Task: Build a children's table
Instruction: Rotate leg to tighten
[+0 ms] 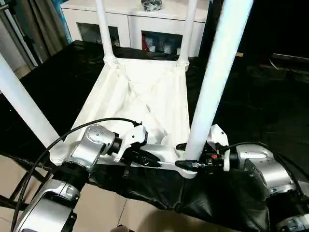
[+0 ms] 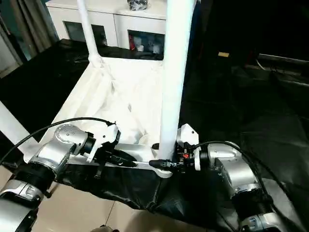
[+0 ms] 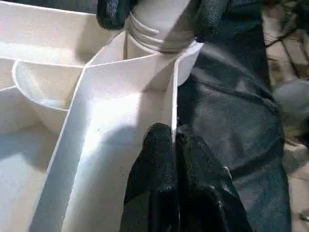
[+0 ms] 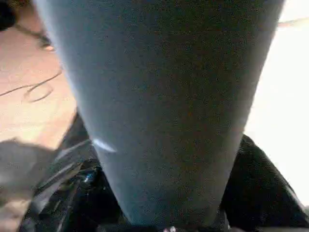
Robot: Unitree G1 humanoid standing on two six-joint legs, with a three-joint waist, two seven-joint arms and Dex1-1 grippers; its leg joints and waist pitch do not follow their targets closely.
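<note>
The tabletop (image 1: 145, 96) lies underside up on the black-covered table (image 1: 251, 111), with legs standing in its corner sockets. My right gripper (image 1: 189, 155) is clamped around the base of the near right leg (image 1: 212, 82) at its socket. My left gripper (image 3: 174, 145) pinches the tabletop's near rim, fingers closed on it.

I can't read any words, numbers or signs here. The white tabletop (image 1: 145, 96) is plain, and so are the white legs (image 1: 217, 82). The shiny silver arms have no name on them that I can make out, and the black cover (image 1: 260, 106) has no writing.
</note>
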